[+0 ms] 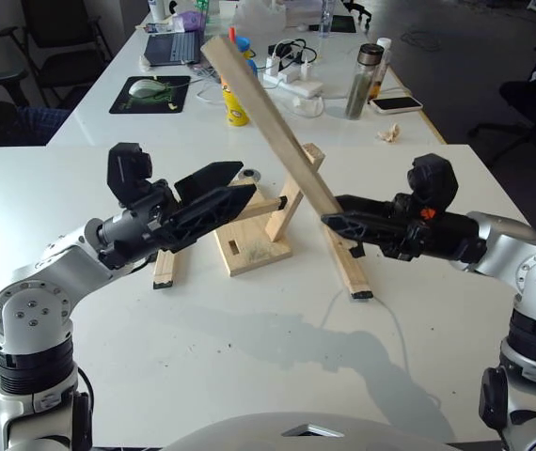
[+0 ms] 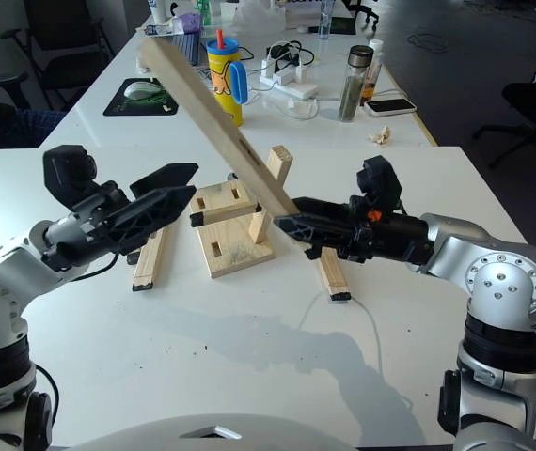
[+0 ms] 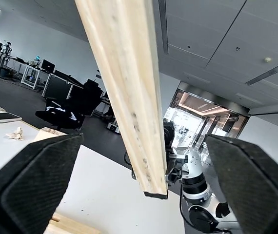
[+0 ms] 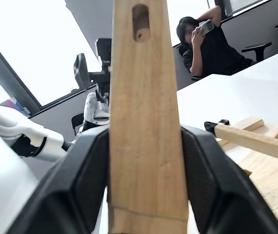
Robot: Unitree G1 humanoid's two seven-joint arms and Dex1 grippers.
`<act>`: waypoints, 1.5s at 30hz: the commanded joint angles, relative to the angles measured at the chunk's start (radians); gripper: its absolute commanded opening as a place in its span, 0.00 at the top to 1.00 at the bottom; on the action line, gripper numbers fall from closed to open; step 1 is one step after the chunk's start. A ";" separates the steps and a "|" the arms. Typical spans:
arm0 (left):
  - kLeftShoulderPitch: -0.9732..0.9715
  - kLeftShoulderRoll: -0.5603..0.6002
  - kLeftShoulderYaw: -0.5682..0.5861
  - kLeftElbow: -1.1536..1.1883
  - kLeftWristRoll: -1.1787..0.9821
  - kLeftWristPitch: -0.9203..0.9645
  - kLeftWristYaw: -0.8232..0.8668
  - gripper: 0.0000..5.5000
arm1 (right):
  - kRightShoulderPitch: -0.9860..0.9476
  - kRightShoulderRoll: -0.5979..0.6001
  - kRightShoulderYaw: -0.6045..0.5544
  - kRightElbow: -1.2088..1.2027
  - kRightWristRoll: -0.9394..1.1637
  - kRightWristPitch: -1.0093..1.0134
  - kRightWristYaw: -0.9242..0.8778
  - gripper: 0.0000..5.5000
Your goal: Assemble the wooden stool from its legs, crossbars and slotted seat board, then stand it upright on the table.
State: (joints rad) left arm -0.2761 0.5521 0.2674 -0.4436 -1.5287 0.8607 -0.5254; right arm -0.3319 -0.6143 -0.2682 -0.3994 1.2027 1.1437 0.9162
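A: Where's the long leg (image 1: 266,117)?
B: Your right gripper (image 1: 332,220) clamps its lower end, tilted up beside the slotted seat board (image 1: 249,252) on the table. Mid-assembly, I'd say.
A: Left gripper (image 1: 246,181)?
B: Spread wide, empty, near the board. Next you'd pass that leg to it.

The two head views looked forward and down from above the arms, set slightly apart sideways. Both covered the same stretch of white surface (image 1: 249,376): the left claw (image 1: 244,180), the right claw (image 1: 332,214), the long leg (image 1: 268,117), the seat board (image 1: 249,246) and the cluttered desk (image 1: 89,122) behind. The left wrist camera sat close behind its own fingers (image 3: 36,185) and faced upward past the leg toward the ceiling (image 3: 217,29). The right wrist camera sat close against the leg and looked along it across the surface, sharing the seat board with the head views.
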 commanded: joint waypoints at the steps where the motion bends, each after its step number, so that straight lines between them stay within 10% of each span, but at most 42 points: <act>1: -0.050 0.027 0.009 0.043 -0.079 0.015 0.033 0.16 | 0.035 -0.051 0.039 0.000 -0.026 -0.041 0.090 0.63; 9: -0.076 0.035 0.005 0.074 -0.151 0.021 0.057 0.16 | 0.057 -0.104 0.083 0.021 -0.045 -0.071 0.190 0.63; 26: -0.039 0.078 -0.020 0.062 -0.157 0.070 0.006 0.62 | 0.095 -0.129 0.129 0.001 -0.056 -0.088 0.231 0.63; 45: 0.230 0.283 0.164 0.138 0.142 0.061 -0.133 0.62 | 0.149 -0.065 0.290 0.048 -0.343 -0.267 0.111 0.40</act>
State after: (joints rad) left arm -0.0628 0.7922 0.3951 -0.3494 -1.4650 0.9479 -0.6301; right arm -0.1998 -0.7415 -0.0632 -0.3140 0.9303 0.9106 1.0968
